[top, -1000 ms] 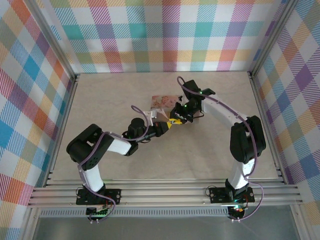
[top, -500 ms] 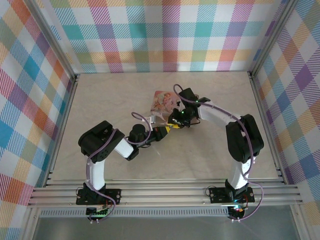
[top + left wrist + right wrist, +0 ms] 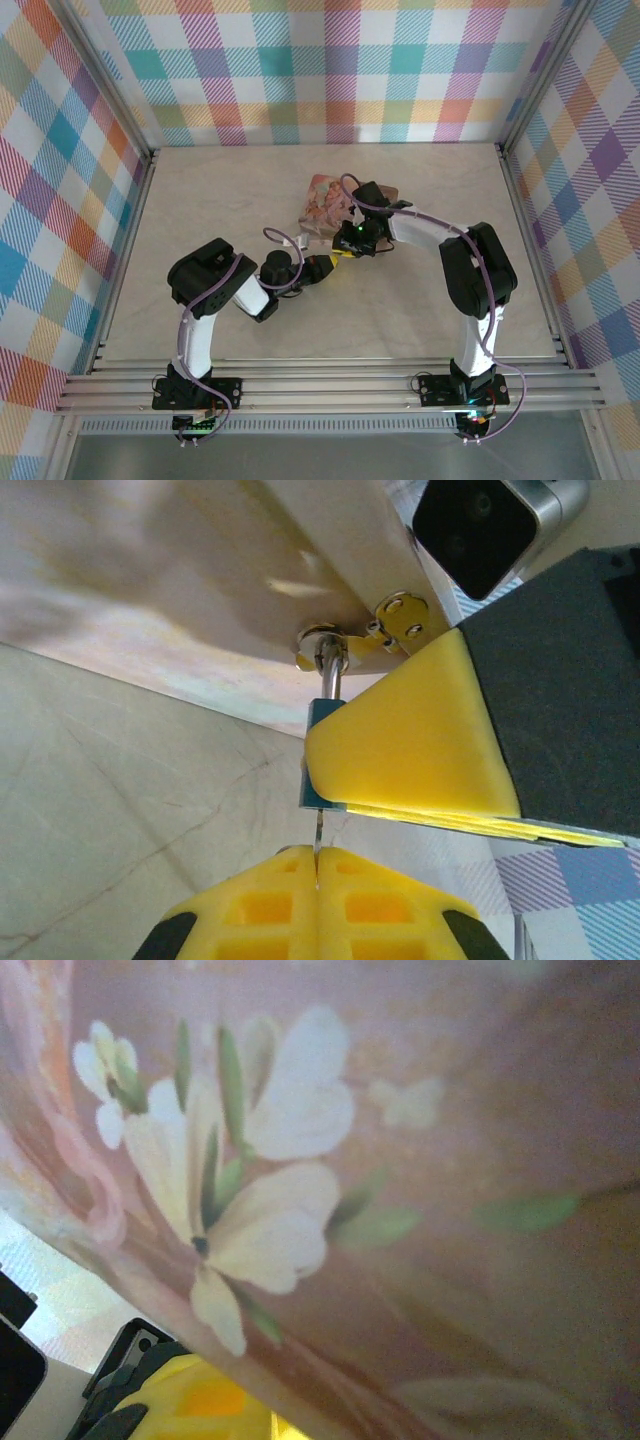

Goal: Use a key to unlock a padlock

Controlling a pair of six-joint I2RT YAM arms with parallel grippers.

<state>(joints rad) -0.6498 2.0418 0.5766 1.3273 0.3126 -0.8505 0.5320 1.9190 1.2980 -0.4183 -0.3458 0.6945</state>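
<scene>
Here, pinching the key [image 3: 317,830] in the left gripper [image 3: 318,868], with both yellow pads [image 3: 260,910] pressed flat together and the thin metal blade standing straight up out of their seam. Directly above those fingertips, meeting the padlock [image 3: 312,720]: a small blue-green body set on end, with the key's upper end at its underside. Cannot tell how far in. Clamped on that body from the right by the right gripper [image 3: 350,247], with its near yellow pad [image 3: 400,740] covering most of the lock and a thin edge of the other pad peeking out beneath. Backed by dark grey on that near finger. Further above the left fingertips, hooking a silvery shackle [image 3: 329,675] through a small metal loop on the clasp [image 3: 398,615] of the tin [image 3: 200,570]. Slanting across above the left gripper, pale and softly lit, with a bright glint near the clasp. Up and to the right of the left gripper, the silver housing and dark lens of the other wrist's camera [image 3: 490,520]. Below and left of the blade, pale marbled table [image 3: 100,800]. From overhead, set tip to tip near the middle of the table, with the left gripper slightly nearer the bases and to the left of the right one, and the tin just beyond both. Close in front of the right gripper, blurred, the tin's pink side printed with pale flowers and green leaves.
</scene>
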